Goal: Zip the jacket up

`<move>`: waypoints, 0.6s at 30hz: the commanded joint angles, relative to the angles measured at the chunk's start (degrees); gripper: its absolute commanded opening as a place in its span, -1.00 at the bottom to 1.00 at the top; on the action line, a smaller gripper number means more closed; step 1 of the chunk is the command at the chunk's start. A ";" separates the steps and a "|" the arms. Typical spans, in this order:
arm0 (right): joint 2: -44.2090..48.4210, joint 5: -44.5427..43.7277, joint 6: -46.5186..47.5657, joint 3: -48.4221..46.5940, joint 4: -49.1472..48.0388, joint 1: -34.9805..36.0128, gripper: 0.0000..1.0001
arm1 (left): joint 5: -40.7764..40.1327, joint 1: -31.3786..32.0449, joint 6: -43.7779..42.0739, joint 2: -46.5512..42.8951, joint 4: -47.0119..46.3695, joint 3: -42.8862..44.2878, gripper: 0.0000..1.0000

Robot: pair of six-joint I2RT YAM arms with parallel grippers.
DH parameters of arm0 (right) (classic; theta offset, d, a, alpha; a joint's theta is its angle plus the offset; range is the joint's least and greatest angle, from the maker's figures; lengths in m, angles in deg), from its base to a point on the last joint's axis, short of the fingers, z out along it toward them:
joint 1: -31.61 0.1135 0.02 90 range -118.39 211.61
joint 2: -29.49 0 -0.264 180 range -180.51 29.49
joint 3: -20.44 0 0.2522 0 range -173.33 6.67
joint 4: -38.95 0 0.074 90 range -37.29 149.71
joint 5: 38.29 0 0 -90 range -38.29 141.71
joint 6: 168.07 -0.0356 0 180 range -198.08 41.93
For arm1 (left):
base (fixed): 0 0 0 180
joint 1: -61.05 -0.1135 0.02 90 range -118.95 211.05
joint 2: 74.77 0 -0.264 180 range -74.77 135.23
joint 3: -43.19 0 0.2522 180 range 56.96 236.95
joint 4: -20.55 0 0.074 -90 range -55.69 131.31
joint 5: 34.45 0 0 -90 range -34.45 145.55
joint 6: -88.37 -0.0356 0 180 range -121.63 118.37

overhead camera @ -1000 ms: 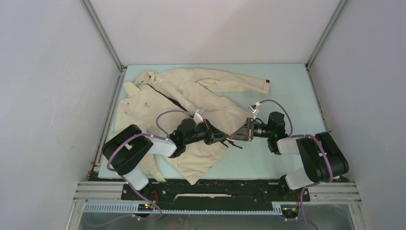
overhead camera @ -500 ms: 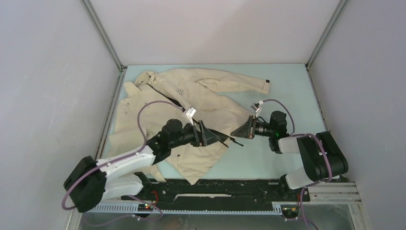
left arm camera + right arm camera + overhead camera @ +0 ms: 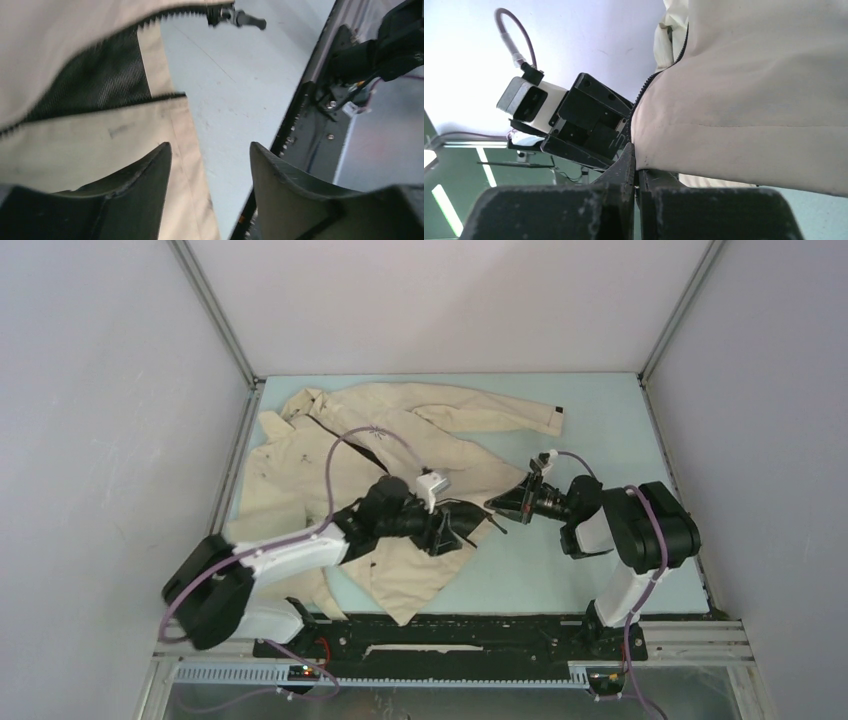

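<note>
The beige jacket (image 3: 400,445) lies spread on the pale blue table, collar at the far left, its dark zipper open. In the left wrist view both rows of zipper teeth stand apart over dark mesh lining (image 3: 100,85), and the zipper slider (image 3: 235,17) with its pull lies at the fabric's edge. My left gripper (image 3: 452,532) (image 3: 210,145) hovers open over the lower hem, holding nothing. My right gripper (image 3: 497,506) (image 3: 635,150) is shut, pinching the jacket's hem corner (image 3: 724,100) beside the zipper line.
The black rail (image 3: 305,125) along the table's near edge runs on the near side of the left gripper. Bare blue table (image 3: 600,430) lies right of the jacket. One sleeve (image 3: 510,415) stretches toward the far right. The left arm's wrist camera (image 3: 524,102) sits close to my right fingers.
My left gripper has opened and let go of the jacket, drawing back a little to the left. The right gripper, still shut on the hem, has shifted slightly away from the near edge.
</note>
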 commanded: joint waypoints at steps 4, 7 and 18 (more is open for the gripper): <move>-0.87 -1.33 -9.82 -0.06 -8.93 -1.88 -1.00 | 3.49 0.84 -9.06 15.00 3.45 15.42 0.06; -0.81 -1.51 -10.91 -0.10 -8.88 -2.57 -1.00 | -2.60 2.89 -13.39 12.63 0.32 12.11 0.08; -0.50 1.73 -10.56 -0.71 -8.97 -5.24 -1.00 | 13.92 1.76 -34.56 22.03 2.75 15.78 0.10</move>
